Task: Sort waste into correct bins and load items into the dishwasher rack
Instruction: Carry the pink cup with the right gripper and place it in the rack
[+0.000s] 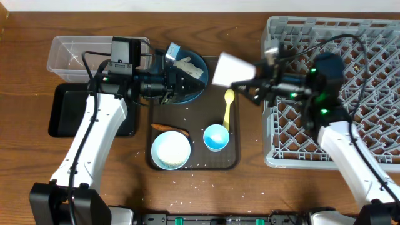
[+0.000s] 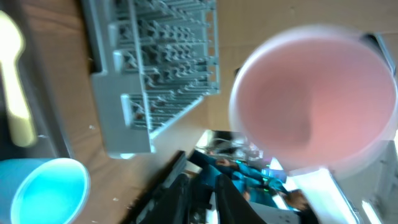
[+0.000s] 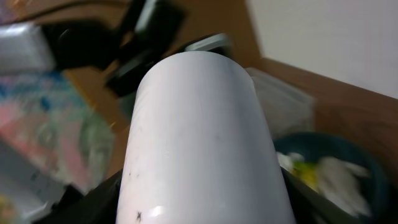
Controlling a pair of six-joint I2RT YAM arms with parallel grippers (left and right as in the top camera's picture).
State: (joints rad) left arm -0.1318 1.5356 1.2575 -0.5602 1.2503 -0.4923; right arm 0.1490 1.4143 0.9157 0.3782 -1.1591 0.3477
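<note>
The right gripper [image 1: 249, 83] was clamped on the small pink cup [image 1: 231, 69], one dark finger on either side of its pale wall. The cup was held on its side, mouth turned toward 9 o'clock, above the desk [image 1: 25, 156] between the dark-blue plate [image 1: 203, 64] and the 9 o'clock edge of the grey dishwasher rack [image 1: 375, 94].

The left gripper [image 1: 170, 83] hung over the plate; I could not tell whether its fingers were spread or pressed together. White paper wads [image 1: 190, 69] lay on the plate, and the right wrist view showed a yellow-green wrapper [image 3: 300, 169] among them.

The brown serving tray [image 1: 194, 112] sat at 6 o'clock from the plate. It carried the white bowl [image 1: 170, 150], the light-blue cup [image 1: 216, 137], the yellow spoon [image 1: 228, 109] and the carrot [image 1: 169, 128] just at 12 o'clock of the bowl.

The clear tub [image 1: 72, 53] stood at 9 o'clock from the plate, with the black tray [image 1: 62, 112] next to it at its 6 o'clock side. Rice grains [image 1: 187, 187] dotted the desk at 6 o'clock from the serving tray.
</note>
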